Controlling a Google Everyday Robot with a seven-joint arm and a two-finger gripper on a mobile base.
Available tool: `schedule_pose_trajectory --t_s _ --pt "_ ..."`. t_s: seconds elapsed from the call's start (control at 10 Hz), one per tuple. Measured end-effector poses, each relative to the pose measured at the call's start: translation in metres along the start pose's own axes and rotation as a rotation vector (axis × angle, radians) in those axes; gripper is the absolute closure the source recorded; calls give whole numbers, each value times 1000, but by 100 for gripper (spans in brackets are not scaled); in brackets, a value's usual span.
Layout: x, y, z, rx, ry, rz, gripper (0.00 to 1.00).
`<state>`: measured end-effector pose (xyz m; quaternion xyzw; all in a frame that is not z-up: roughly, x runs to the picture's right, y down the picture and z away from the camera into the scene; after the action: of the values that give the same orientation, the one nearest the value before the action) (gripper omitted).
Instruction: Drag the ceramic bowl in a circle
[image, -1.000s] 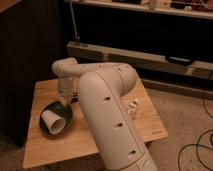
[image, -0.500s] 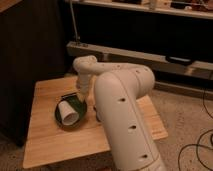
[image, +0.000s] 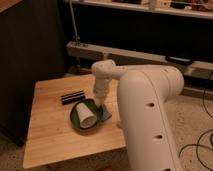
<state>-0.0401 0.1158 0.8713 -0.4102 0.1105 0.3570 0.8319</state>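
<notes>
The ceramic bowl (image: 76, 121) is a shallow dark-green dish on the wooden table (image: 50, 140), near its middle. A white paper cup (image: 86, 114) lies on its side inside the bowl. My gripper (image: 106, 114) hangs from the white arm and reaches down to the bowl's right rim. The rim's right edge is hidden behind the gripper. The large white arm link (image: 150, 115) fills the right foreground and hides the table's right part.
A flat black object (image: 73, 96) lies on the table just behind the bowl, to the left. A dark cabinet (image: 30, 55) stands left of the table. A low shelf unit (image: 150, 50) runs along the back. Cables (image: 200, 145) lie on the floor at right.
The bowl with the cup in it has moved right and toward the back of the table along with my gripper. The black object has come into view.
</notes>
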Motion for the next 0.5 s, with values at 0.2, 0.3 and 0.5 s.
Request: schedule_pose_trajectory --t_s 0.2,0.3,0.5 --pt "8 42 15 -2 22 -58 100" --pt "11 64 20 -4 26 -93 100" --pt "13 108 29 -1 46 -176 100"
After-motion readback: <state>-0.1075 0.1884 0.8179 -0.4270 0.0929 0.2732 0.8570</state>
